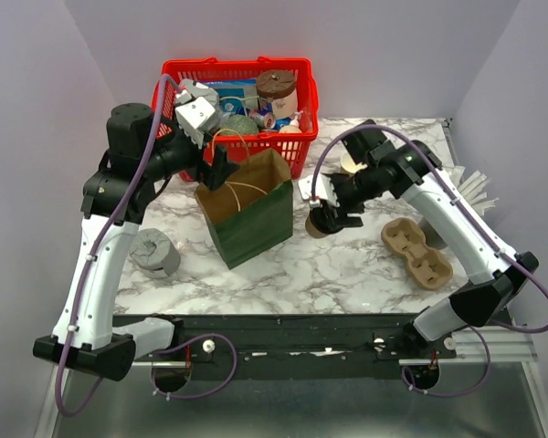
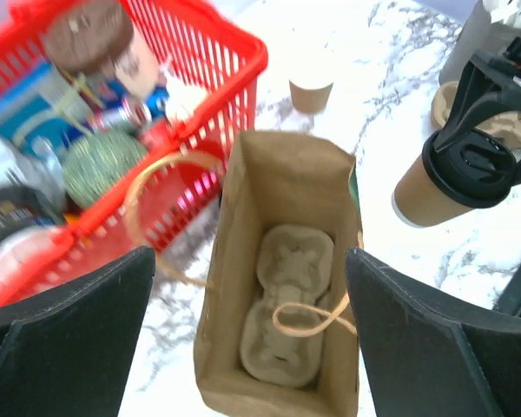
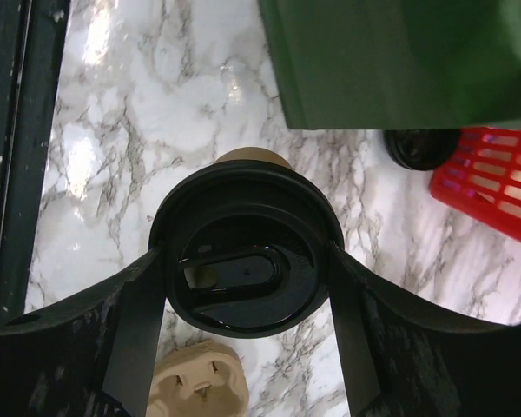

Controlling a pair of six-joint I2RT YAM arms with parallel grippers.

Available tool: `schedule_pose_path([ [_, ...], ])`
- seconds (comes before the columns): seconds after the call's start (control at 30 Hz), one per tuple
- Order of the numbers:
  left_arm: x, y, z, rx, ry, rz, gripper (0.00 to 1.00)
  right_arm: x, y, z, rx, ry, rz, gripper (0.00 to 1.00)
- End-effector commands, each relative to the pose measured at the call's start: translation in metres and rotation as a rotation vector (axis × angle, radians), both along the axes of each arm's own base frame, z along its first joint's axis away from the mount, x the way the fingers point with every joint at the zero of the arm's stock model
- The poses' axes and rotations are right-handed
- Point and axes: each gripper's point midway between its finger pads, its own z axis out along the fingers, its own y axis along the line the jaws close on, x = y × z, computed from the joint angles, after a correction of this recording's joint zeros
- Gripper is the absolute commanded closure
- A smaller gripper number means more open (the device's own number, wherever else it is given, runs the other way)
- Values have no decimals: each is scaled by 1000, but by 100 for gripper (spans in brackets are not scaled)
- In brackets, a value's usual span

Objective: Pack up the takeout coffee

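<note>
A tan paper coffee cup [image 2: 421,195] with a black sip lid [image 3: 243,269] is just to the right of the bag, near the middle of the bench [image 1: 283,283]. My right jaws pinch it from above, with one finger [image 3: 135,321] pressed to each side of the lid. I judge this grip leaves the tapered body free to drop into a holder. I cannot tell whether the base rests on the bench or hangs just clear of it.

Beside the cup stands a green paper bag [image 1: 256,219], brown inside, with its mouth open upward. A pulp two-cup carrier [image 2: 286,304] lies flat on the bag's floor, wells facing up, apparently there to receive the cup. A loop of the bag's string handle [image 2: 317,317] lies across the carrier and could snag the cup on its way down.

My left jaws are spread wide and grip nothing. They hang over the bag's rear left corner, and the wrist camera looks straight down into it. That looks like a good position to watch or steady the opening.

Farther back a lidless cup [image 2: 311,85], tan with a white rim, stands alone. It may be a second coffee for the other well. A spare carrier [image 1: 418,251] lies on the bench well to the right. A red basket [image 1: 233,64] full of oddments sits behind the bag.
</note>
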Motion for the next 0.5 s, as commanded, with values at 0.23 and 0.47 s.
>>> schedule_pose_path([
  [0.23,31,-8,-14,85,-7,-82,5,46,38,154,393,-65,-272,99],
  [0.47,55,-3,-32,119,43,-36,16,78,73,192,604,-102,-314,99],
])
